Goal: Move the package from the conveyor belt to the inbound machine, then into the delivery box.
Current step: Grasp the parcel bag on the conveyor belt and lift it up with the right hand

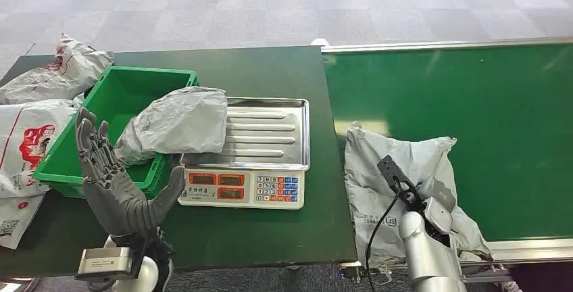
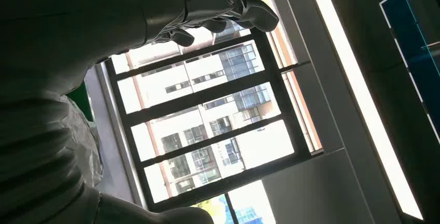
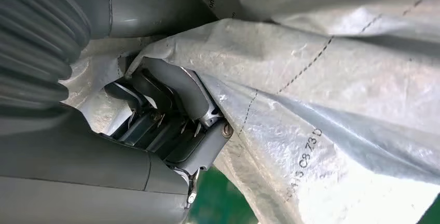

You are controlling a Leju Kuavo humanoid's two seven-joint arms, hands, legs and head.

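Note:
A crumpled grey package (image 1: 378, 170) lies at the near left end of the green conveyor belt (image 1: 473, 96). My right hand (image 1: 422, 201) is moving it near the belt's front edge. In the right wrist view its fingers (image 3: 176, 115) are curled into a fold of the package film (image 3: 311, 79), gripping it. A second grey package (image 1: 179, 122) lies half in the green delivery box (image 1: 64, 170) and half on the scale's steel tray (image 1: 270, 133). My left hand (image 1: 118, 184) is raised in front of the box, fingers spread and empty; its fingers (image 2: 228, 3) point up toward a window.
The inbound scale (image 1: 243, 187) with its keypad stands on the dark green table (image 1: 270, 69) between box and belt. White and grey mail bags (image 1: 27, 136) pile up left of the box. The belt stretches away to the right.

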